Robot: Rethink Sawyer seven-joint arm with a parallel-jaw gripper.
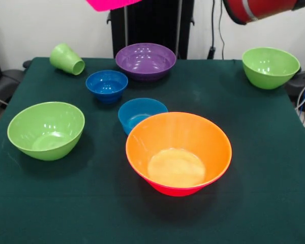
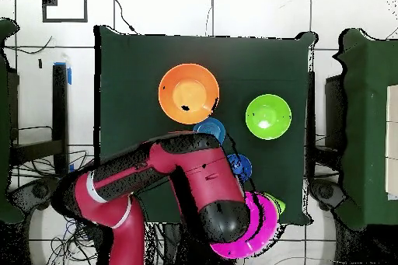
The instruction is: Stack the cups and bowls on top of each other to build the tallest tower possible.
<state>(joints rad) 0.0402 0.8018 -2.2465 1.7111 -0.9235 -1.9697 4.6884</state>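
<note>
A pink bowl point(image 2: 260, 231) is held aloft beneath the arm point(image 2: 186, 176) near the worktop's point(image 1: 254, 193) base-side corner; the carry step is judged in hand. The jaws are closed on the bowl. Lowering onto the small blue bowl beside the purple bowl is judged the next requirement. The purple bowl point(image 1: 145, 61) is shown only in the front view.
</note>
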